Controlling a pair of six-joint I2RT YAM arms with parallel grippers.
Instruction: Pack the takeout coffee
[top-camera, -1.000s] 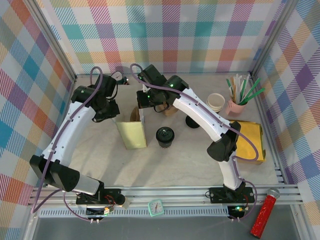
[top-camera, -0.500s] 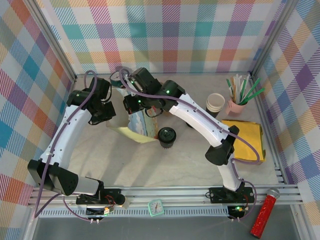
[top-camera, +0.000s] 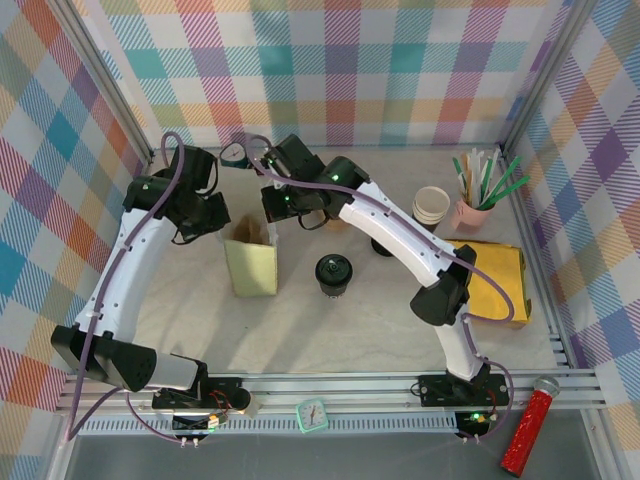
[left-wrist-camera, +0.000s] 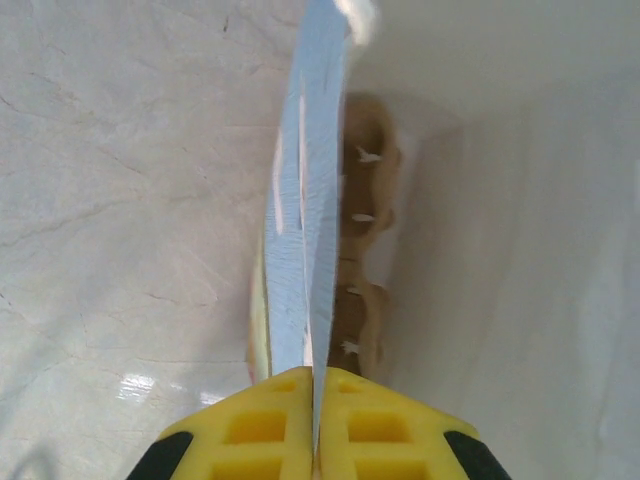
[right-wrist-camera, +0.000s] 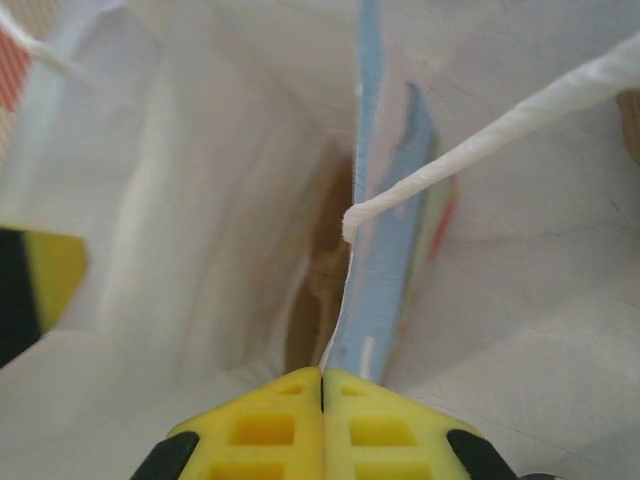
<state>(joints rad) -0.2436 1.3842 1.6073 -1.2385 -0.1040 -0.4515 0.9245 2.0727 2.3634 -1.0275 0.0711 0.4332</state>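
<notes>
Black-lidded tan cup (top-camera: 332, 275) stands; left end effector (left-wrist-camera: 315, 374) and right end effector (right-wrist-camera: 322, 374) pinch bag (top-camera: 251, 268).

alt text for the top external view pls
The left gripper and right gripper each pinch a top edge of an upright paper bag. The black-lidded takeout coffee stands on the table to its right, outside it.

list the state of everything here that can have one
pale yellow paper bag, upright, mouth open, rim pinched on both sides
small dark cup with black lid, upright, lidded, outside the bag
left gripper, shut on bag rim
right gripper, shut on bag rim
stack of cream paper cups, upright, lidless
pink cup of sticks, upright
</notes>
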